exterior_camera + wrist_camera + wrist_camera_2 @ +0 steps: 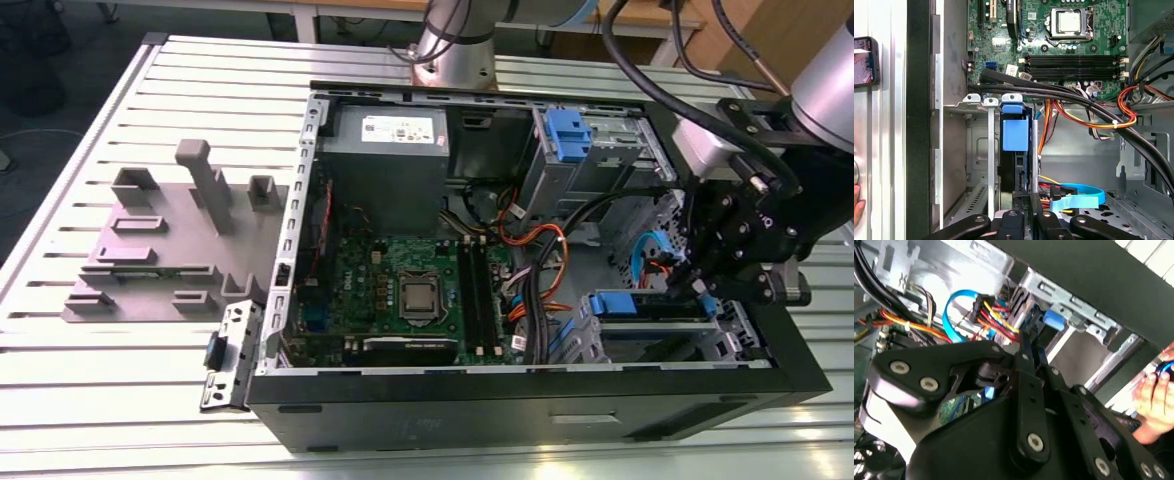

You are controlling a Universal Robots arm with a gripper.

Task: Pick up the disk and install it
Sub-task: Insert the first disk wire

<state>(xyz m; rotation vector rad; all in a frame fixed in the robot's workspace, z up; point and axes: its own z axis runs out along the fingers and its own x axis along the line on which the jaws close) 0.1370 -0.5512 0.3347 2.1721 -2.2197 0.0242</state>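
Disk [1015,134], a flat hard drive framed by a blue plastic caddy, stands on edge in the grey metal drive cage [979,145] of the open black computer case [534,400]. It is by the case's corner at the exterior view's right. The black gripper [701,285] reaches into that corner. Its fingers [1021,371] are shut together against the disk's near end, while the caddy's blue tab points toward the green motherboard [1074,45]. The case sits on a slotted aluminium table [107,400].

Bright light, metal glare — shadowed recesses
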